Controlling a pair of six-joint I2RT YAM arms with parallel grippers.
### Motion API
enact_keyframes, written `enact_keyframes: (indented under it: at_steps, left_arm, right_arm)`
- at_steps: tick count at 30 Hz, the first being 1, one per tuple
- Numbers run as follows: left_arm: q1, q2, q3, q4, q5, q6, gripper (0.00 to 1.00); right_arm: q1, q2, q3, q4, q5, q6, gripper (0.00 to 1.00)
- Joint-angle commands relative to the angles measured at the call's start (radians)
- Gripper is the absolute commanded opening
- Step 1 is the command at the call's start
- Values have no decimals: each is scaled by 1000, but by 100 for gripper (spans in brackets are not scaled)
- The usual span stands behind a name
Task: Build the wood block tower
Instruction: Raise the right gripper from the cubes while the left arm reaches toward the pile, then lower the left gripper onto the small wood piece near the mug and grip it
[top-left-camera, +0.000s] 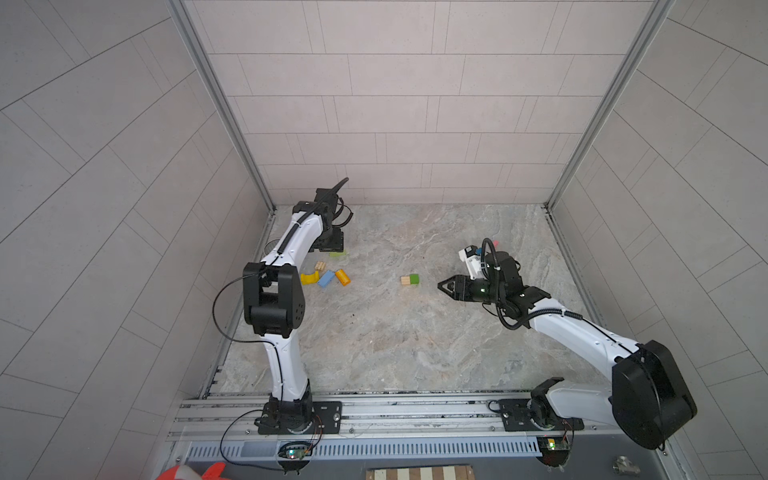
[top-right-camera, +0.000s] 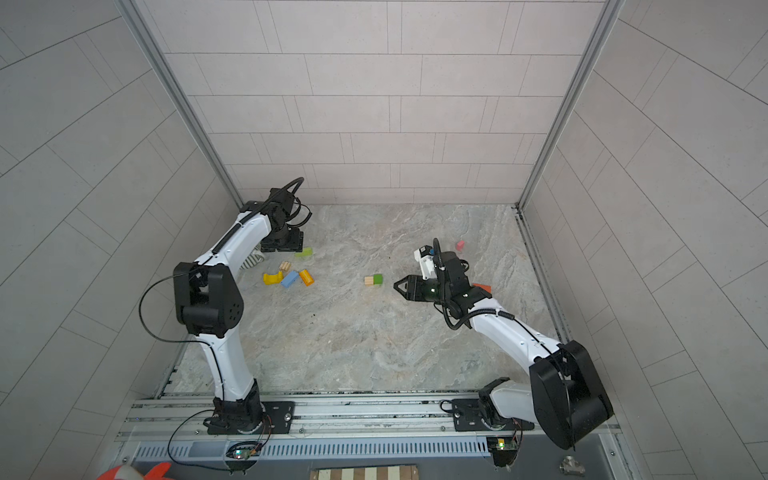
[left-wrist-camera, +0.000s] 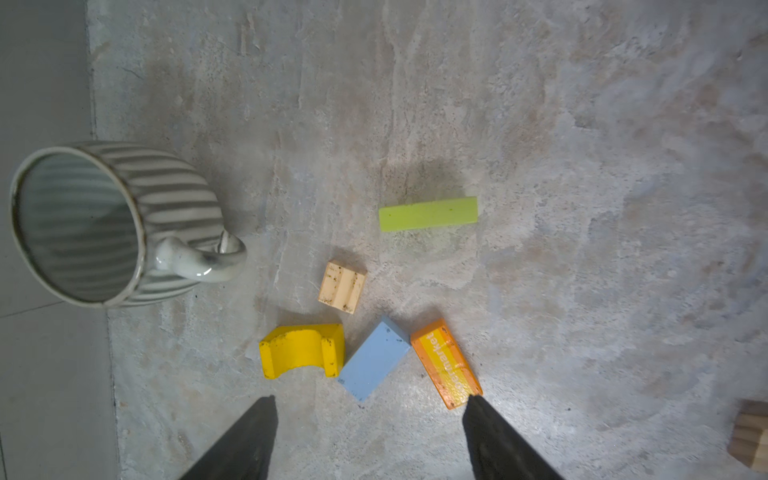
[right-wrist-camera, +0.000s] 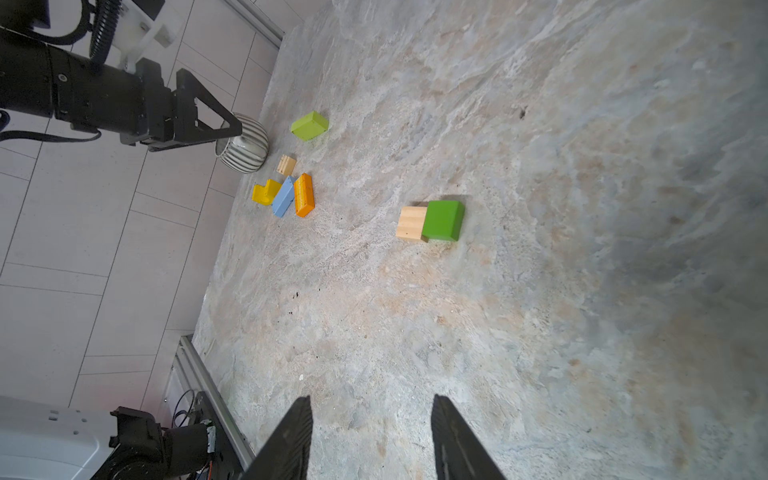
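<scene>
While both grippers are empty, the left gripper (left-wrist-camera: 370, 399) hangs with its jaws wide over a cluster near the left edge of the tabletop (left-wrist-camera: 582, 166). There a light-blue block (left-wrist-camera: 374, 361) lies close between a yellow arch (left-wrist-camera: 301, 351) and an orange block (left-wrist-camera: 446, 363). A grooved tan block (left-wrist-camera: 342, 286) and a lime plank (left-wrist-camera: 428, 213) lie beyond, with a striped mug (left-wrist-camera: 120, 220) beside them. The right gripper (right-wrist-camera: 372, 397), jaws moderately apart, faces a tan cube (right-wrist-camera: 411, 223) touching a green block (right-wrist-camera: 444, 220) mid-tabletop. No tower stands yet. The light-blue block looks the likely pick. The jaws should probably turn to straddle its narrow width and descend straight, or they may shove its neighbours.
</scene>
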Motion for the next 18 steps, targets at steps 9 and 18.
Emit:
enact_keyframes:
  at_steps: [9,18]
  left_arm:
    - [43,163,171,-46,-22,99,65]
    - [73,259,169,-24,6,117,59]
  right_arm:
    - [4,-21,-50,141,-28,58,69]
    - [4,-44,-88,187,32,80,90]
